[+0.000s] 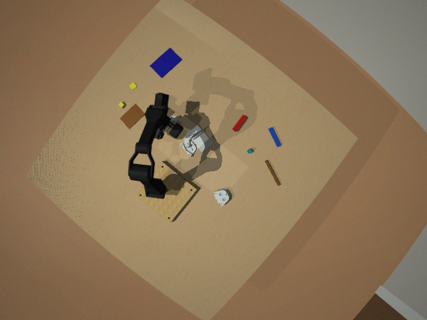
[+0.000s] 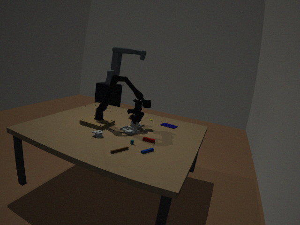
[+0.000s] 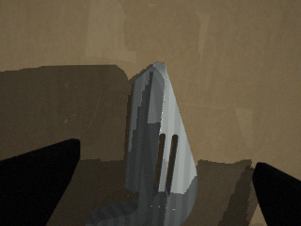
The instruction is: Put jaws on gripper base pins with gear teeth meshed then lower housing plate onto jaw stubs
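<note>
The wrist view shows what the top view hides under the black arm: the gripper's fingers (image 1: pixel 168 131) (image 2: pixel 137 122) stand wide open, holding nothing, on either side of a pale grey jaw (image 3: pixel 176 160) with two narrow slots and a tapering tip. Only the top and exterior views show the smooth white housing plate (image 1: pixel 222 197) (image 2: pixel 97 133), round-cornered and holed, apart from it near the tan, square wooden base (image 1: pixel 179 203) (image 2: pixel 88 123).

Between the tool's (image 3: pixel 166 162) spread fingers, the way is blocked by a slotted grey-white part (image 3: pixel 176 155); space is left on either side.
</note>
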Available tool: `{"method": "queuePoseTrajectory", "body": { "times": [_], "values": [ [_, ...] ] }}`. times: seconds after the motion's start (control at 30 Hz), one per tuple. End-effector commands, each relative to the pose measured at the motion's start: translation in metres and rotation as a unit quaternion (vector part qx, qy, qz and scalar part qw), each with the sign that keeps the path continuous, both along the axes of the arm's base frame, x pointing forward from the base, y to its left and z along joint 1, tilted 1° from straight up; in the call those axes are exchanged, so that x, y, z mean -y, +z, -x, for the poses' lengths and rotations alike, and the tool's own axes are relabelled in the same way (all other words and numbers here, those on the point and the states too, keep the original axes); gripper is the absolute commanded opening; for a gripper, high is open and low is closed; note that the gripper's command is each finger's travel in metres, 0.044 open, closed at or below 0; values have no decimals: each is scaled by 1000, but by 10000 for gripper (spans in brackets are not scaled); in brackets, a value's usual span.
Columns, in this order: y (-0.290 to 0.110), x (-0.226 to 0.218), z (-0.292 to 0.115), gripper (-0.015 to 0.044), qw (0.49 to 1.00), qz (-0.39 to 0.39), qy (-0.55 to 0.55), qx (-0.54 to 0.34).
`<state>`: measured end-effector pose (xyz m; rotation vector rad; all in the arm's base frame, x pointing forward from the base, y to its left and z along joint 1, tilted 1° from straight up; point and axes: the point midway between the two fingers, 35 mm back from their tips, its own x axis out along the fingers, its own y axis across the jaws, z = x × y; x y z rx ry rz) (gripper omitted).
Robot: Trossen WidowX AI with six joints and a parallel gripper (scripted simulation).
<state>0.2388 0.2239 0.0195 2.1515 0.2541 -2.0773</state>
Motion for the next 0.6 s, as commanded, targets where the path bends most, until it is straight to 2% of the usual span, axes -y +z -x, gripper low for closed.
{"method": "queuePoseTrajectory", "body": {
  "times": [0.0, 0.5, 0.57],
  "values": [
    [-1, 1, 0, 440, 1000, 2, 1, 0],
    [-2, 1, 0, 440, 1000, 2, 1, 0],
    [-1, 0, 0, 387, 1000, 0, 0, 0]
  ]
}}
